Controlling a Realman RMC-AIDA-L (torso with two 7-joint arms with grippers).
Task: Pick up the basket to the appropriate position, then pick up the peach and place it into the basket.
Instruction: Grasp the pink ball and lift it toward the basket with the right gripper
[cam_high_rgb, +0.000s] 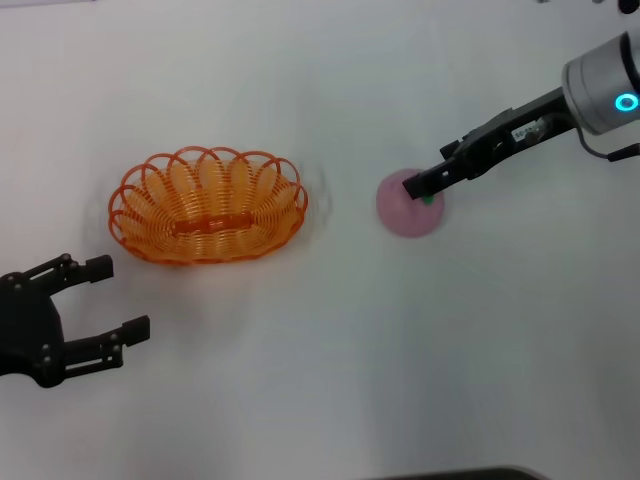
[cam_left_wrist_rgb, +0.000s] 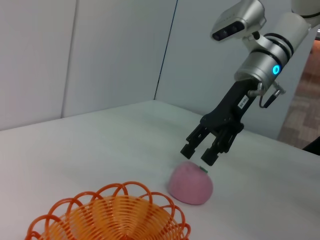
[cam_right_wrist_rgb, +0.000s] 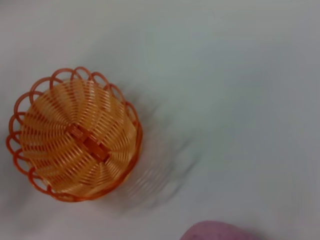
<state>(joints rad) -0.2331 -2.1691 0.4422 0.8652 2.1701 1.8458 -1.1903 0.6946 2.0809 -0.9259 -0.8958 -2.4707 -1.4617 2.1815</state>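
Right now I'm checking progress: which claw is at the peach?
The right claw, poised open just over the peach; the left claw sits apart, near the basket.

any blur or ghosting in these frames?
Right wrist view: smeared ghost shadows beside the basket, peach cut off at the edge. Head view: faint ghosting beside the basket's rim. Left wrist view: sharp, right pincer open just above the peach.
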